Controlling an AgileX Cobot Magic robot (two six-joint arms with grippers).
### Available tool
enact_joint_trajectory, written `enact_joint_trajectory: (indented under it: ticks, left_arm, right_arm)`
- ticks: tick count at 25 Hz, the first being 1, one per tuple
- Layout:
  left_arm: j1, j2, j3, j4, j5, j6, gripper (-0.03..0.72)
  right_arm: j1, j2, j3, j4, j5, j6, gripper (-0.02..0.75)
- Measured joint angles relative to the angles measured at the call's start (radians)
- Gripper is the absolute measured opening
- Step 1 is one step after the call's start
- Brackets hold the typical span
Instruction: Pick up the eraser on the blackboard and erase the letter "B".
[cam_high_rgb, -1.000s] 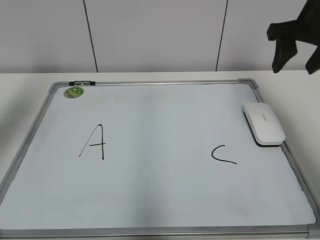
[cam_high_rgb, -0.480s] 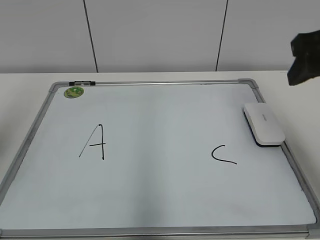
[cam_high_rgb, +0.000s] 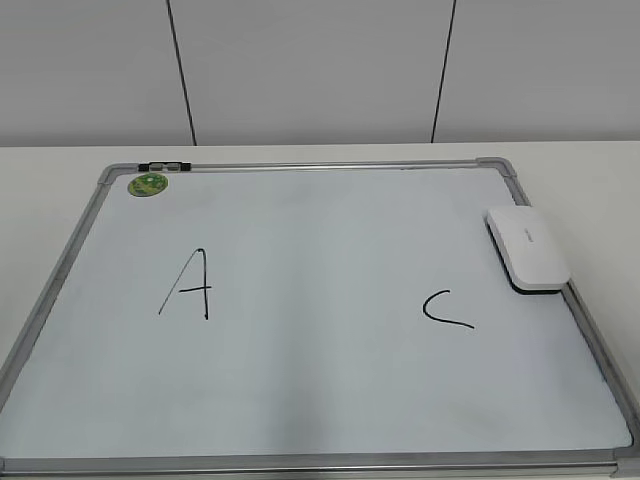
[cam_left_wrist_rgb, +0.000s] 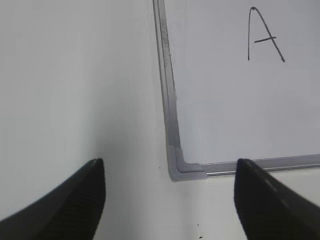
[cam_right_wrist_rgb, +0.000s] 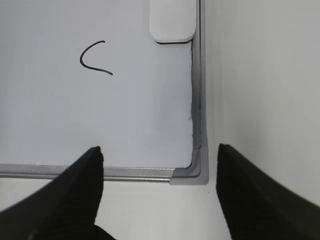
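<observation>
Both sets of fingers (cam_left_wrist_rgb: 170, 200) (cam_right_wrist_rgb: 160, 192) I see spread wide, empty, above the whiteboard's (cam_high_rgb: 300, 400) near corners. On the whiteboard, its right edge carries the eraser (cam_high_rgb: 527, 248), with "C" (cam_high_rgb: 446, 309) just left and "A" (cam_high_rgb: 188, 285) far left.

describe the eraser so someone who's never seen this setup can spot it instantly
Find the large whiteboard with the silver-grey frame lying flat on the white table. Follow its right edge to just below the far right corner; the eraser lies there against the frame, above the letter C. It is the white rounded oblong block with a thin black base, unlike the small round green magnet.
</observation>
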Motion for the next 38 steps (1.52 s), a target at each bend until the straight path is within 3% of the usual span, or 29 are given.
enact_joint_trajectory:
  ticks: [10,18,38]
  left_arm:
    - [0.0,-0.358,0.029,0.012,0.151,0.0,0.589]
    - [0.0,-0.433,0.08,0.023,0.185,-0.002,0.589]
    - [-0.002,-0.448,0.116,0.023,0.126,0.017,0.589]
  right_arm:
    - [0.0,-0.438,0.182,-0.04,0.172,-0.002,0.522]
    - [0.0,-0.681,0.236,-0.048,0.225,-0.074,0.521]
    - [0.02,-0.713,0.245,-0.05,0.225,-0.082,0.52]
